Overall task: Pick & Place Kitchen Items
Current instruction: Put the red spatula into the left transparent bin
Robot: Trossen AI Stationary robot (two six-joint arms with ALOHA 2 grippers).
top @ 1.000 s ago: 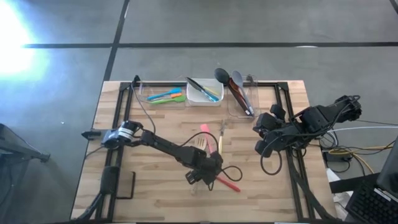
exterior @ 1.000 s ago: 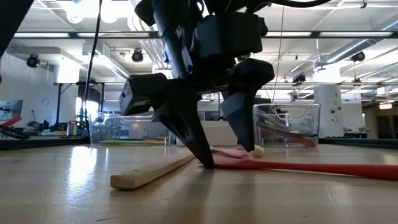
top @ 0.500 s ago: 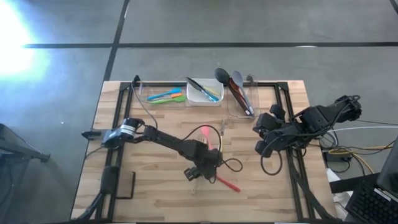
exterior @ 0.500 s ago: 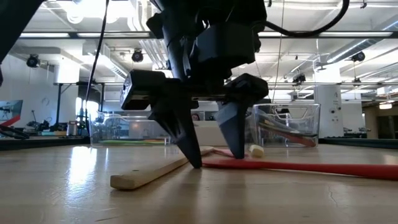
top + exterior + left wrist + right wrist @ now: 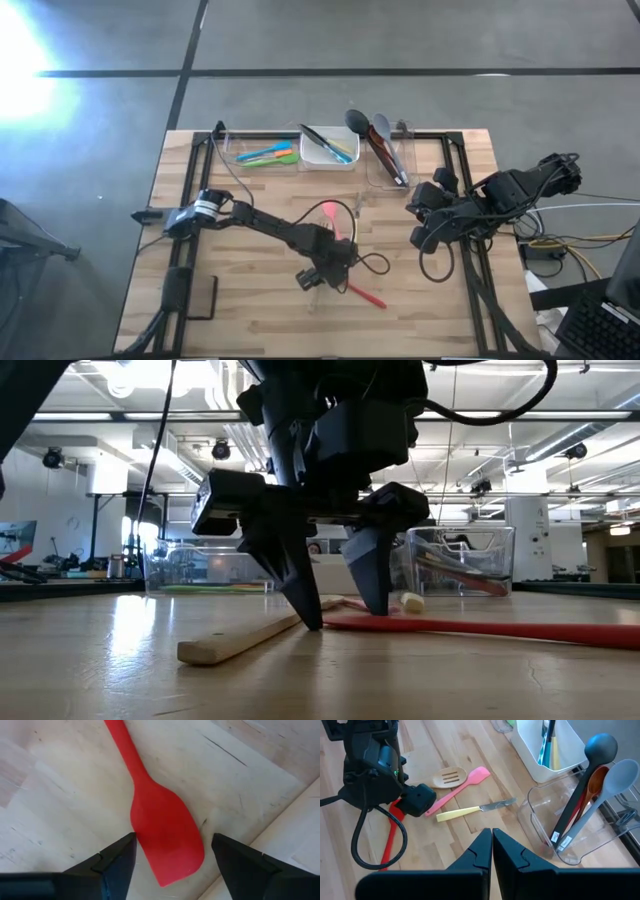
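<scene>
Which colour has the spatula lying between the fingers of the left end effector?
Red: the flat-bladed silicone spatula shows best in the left wrist view.

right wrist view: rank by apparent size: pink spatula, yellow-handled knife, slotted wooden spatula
1. pink spatula, longest.
2. yellow-handled knife, slightly shorter; close to the pink one, so that order is not firm.
3. slotted wooden spatula, smallest, though the left arm hides part of it.

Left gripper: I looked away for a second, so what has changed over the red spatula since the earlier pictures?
The left gripper came down from above the red spatula to straddle its blade, fingers open and tips near the wood, nothing gripped yet. The spatula, the wooden utensil, the tubs and the right gripper, shut at the table's right side, stayed put.
</scene>
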